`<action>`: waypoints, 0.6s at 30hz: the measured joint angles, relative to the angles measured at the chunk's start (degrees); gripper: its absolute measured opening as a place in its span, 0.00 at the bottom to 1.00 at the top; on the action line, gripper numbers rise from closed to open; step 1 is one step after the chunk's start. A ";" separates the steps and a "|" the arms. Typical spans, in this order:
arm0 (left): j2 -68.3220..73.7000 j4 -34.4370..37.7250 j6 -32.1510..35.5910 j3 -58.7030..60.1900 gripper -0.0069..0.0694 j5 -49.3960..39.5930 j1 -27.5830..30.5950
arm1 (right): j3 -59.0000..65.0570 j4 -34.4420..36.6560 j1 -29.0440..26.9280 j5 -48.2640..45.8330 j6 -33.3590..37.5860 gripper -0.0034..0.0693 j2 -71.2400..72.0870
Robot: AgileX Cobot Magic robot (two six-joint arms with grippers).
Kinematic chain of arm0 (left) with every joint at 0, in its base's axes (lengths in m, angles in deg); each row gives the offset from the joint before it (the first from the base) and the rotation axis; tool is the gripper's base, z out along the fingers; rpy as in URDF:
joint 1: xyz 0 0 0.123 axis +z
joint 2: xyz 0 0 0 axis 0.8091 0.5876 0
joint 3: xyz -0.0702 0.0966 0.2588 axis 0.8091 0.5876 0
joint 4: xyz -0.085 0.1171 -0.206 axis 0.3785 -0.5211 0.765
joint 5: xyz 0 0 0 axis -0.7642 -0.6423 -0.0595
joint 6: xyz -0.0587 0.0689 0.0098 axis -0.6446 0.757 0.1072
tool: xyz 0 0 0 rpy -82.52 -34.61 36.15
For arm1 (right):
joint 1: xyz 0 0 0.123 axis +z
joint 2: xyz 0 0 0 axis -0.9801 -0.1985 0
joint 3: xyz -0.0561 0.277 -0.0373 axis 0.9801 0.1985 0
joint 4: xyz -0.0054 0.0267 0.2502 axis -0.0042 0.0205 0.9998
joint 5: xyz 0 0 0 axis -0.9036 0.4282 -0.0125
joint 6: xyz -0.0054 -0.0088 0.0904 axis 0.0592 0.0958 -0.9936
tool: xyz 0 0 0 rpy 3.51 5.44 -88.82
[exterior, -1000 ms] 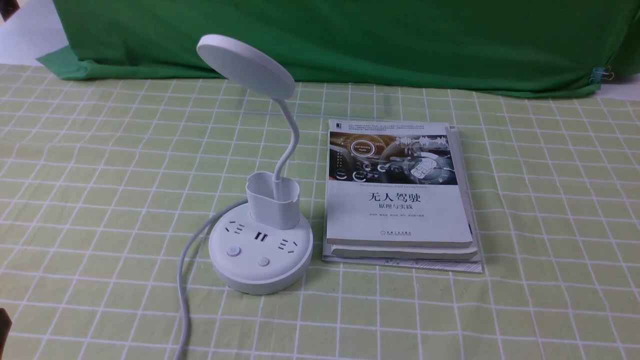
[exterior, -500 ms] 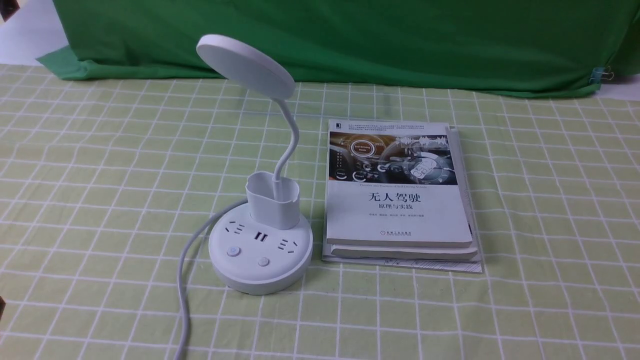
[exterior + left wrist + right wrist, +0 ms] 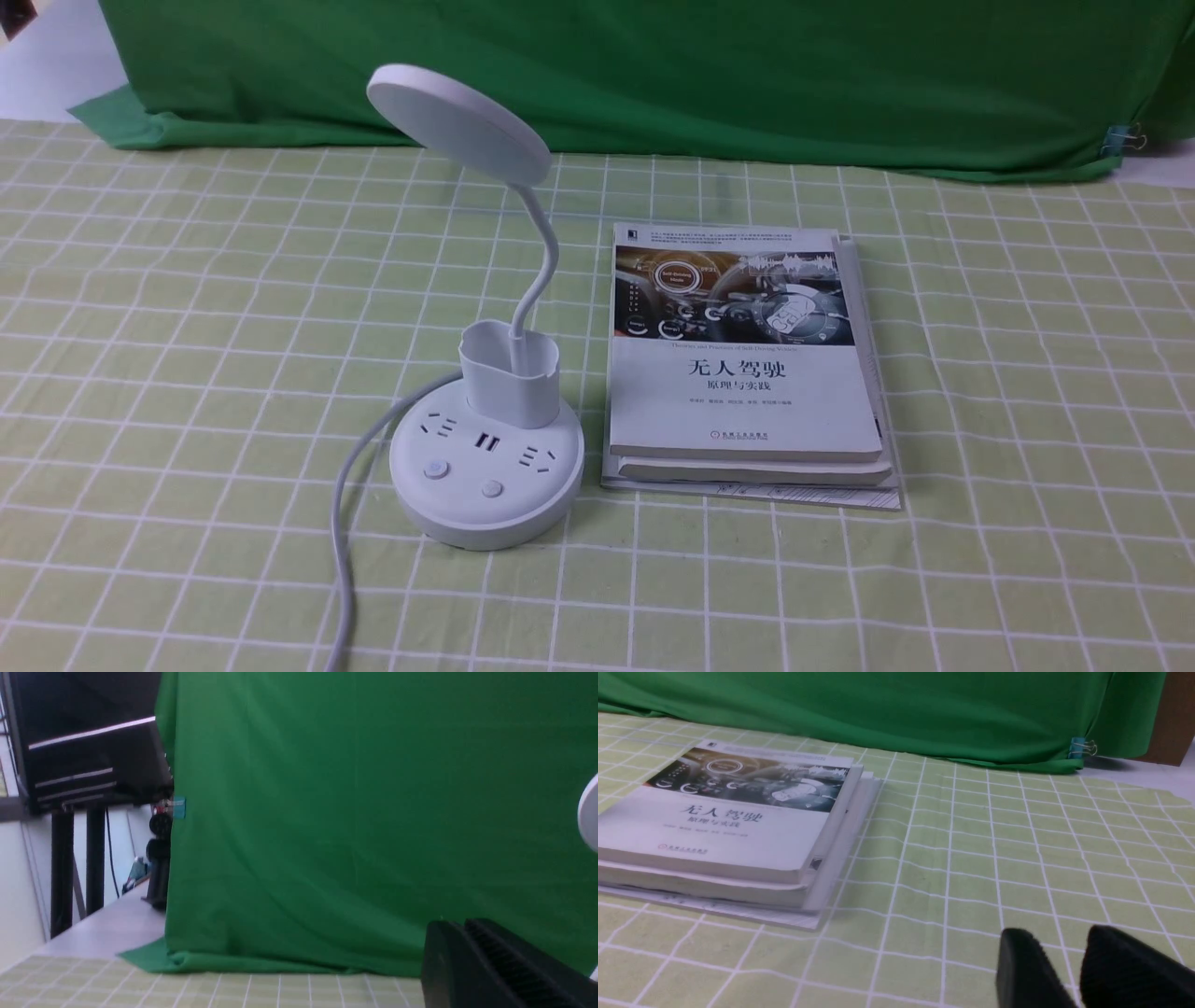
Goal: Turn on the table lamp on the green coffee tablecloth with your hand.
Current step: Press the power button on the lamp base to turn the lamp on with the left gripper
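Note:
The white table lamp (image 3: 485, 467) stands on the pale green checked tablecloth (image 3: 187, 327), left of centre in the front view. Its disc head (image 3: 457, 121) leans back to the left, and two round buttons (image 3: 436, 469) sit on the front of the base. No gripper shows in the front view. In the left wrist view, my left gripper (image 3: 454, 927) has its dark fingers pressed together, empty, with the edge of the lamp head (image 3: 589, 812) beside it. In the right wrist view, my right gripper (image 3: 1059, 940) hovers over the cloth (image 3: 971, 858), fingers slightly apart and empty.
A stack of books (image 3: 742, 373) lies just right of the lamp and shows in the right wrist view (image 3: 724, 821). The lamp's white cord (image 3: 345, 523) runs to the front edge. A dark green backdrop cloth (image 3: 653, 75) hangs behind, with a clip (image 3: 1120, 140) at the right.
A dark arm part at the lower left edge of the front view has slid out of sight. The lamp and books have not moved.

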 joint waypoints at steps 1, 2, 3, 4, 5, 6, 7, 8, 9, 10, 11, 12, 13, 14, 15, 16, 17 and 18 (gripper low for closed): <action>0.00 0.00 -0.08 0.00 0.12 1.74 0.00 | 0.00 0.00 0.00 0.00 0.00 0.38 0.00; 0.00 0.00 -0.08 0.00 0.12 2.45 0.00 | 0.00 0.00 0.00 0.00 0.00 0.38 0.00; 0.00 0.00 -0.12 0.00 0.12 4.38 0.00 | 0.00 0.00 0.00 0.00 0.00 0.38 0.00; 0.00 0.00 -0.12 0.00 0.12 5.67 0.00 | 0.00 0.00 0.00 0.00 0.00 0.38 0.00; 0.00 0.00 -0.12 0.00 0.12 6.49 0.00 | 0.00 0.00 0.00 0.00 0.00 0.38 0.00; 0.00 0.00 -0.12 0.00 0.12 6.88 0.00 | 0.00 0.00 0.00 0.00 0.00 0.38 0.00; 0.00 0.00 -0.12 -0.21 0.12 6.85 0.00 | 0.00 0.00 0.00 0.00 0.00 0.38 0.00; 0.00 0.00 -0.35 -0.79 0.12 6.28 0.00 | 0.00 0.00 0.00 0.00 0.00 0.38 0.00; 0.17 0.00 -0.71 -2.04 0.12 5.55 0.00 | 0.00 0.00 0.00 0.00 0.00 0.38 0.00; 0.71 0.00 -1.34 -3.81 0.12 5.04 0.00 | 0.00 0.00 0.00 0.00 0.00 0.38 0.00; 1.58 0.00 -1.84 -6.05 0.12 4.47 0.00 | 0.00 0.00 0.00 0.00 0.00 0.38 0.00; 1.79 0.00 -1.96 -7.04 0.12 4.16 0.00 | 0.00 0.00 0.00 0.00 0.00 0.38 0.00; 2.75 0.00 -2.28 -8.59 0.12 3.61 0.00 | 0.00 0.00 0.00 0.00 0.00 0.38 0.00; 5.57 0.00 -2.86 -14.36 0.12 1.16 0.00 | 0.00 0.00 0.00 0.00 0.00 0.38 0.00; 7.05 0.00 -3.05 -16.79 0.12 -0.37 0.00 | 0.00 0.00 0.00 0.00 0.00 0.38 0.00; 7.83 0.00 -3.28 -17.42 0.12 -0.81 0.00 | 0.00 0.00 0.00 0.00 0.00 0.38 0.00; 10.28 0.19 -4.68 -21.84 0.12 -5.03 0.00 | 0.00 0.00 0.00 0.00 0.00 0.38 0.00; 12.46 0.49 -6.23 -24.99 0.12 -9.35 0.00 | 0.00 0.00 0.00 0.00 0.00 0.38 0.00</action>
